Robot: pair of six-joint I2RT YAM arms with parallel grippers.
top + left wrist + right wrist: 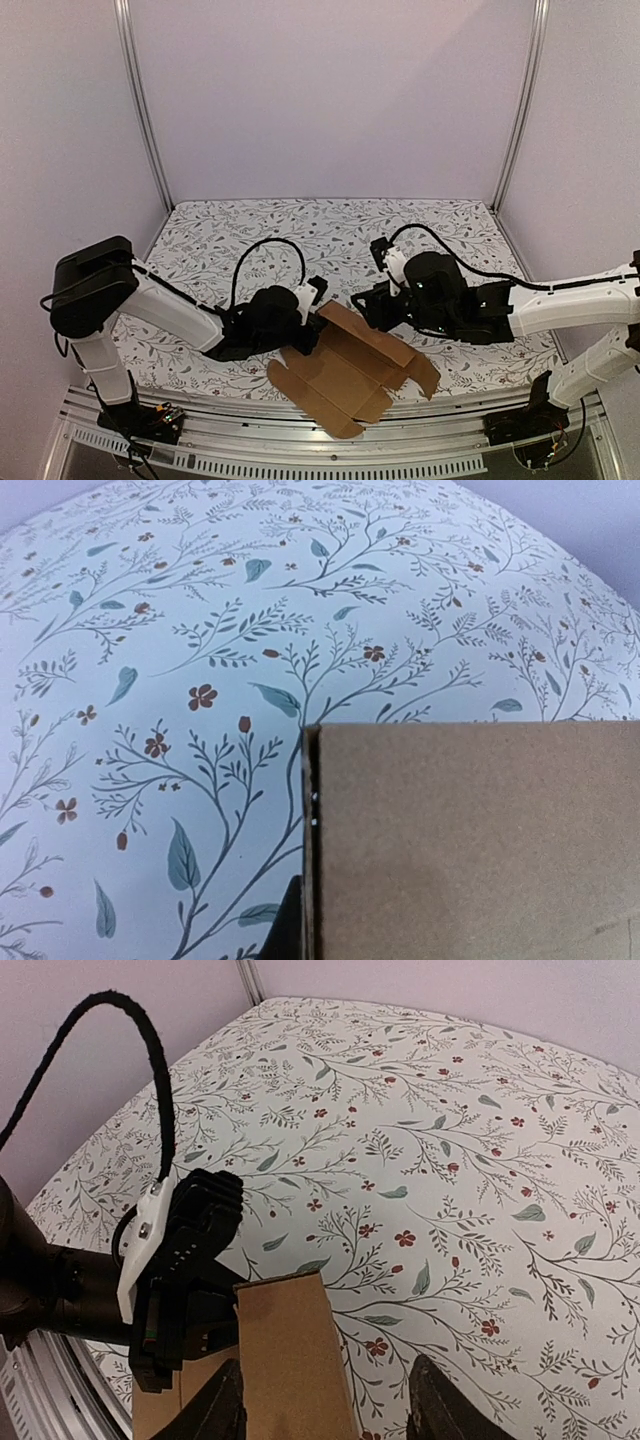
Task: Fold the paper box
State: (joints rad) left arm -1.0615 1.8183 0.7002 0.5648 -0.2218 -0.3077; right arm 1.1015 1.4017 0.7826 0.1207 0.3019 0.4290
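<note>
Paper box (290, 1360) flap between parted R jaws; L jaws clamp edge; floral cloth (450, 1160) under.

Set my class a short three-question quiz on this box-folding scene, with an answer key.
1. True or false: the plain brown die-cut cardboard box is already folded into a closed carton.
2. In the right wrist view, the right arm's jaws are: A) open, B) shut, C) out of view.
3. Fill in: the box lies at the ____ edge of the white floral-printed table, by the arm bases.
Key: 1 false; 2 A; 3 near.
</note>
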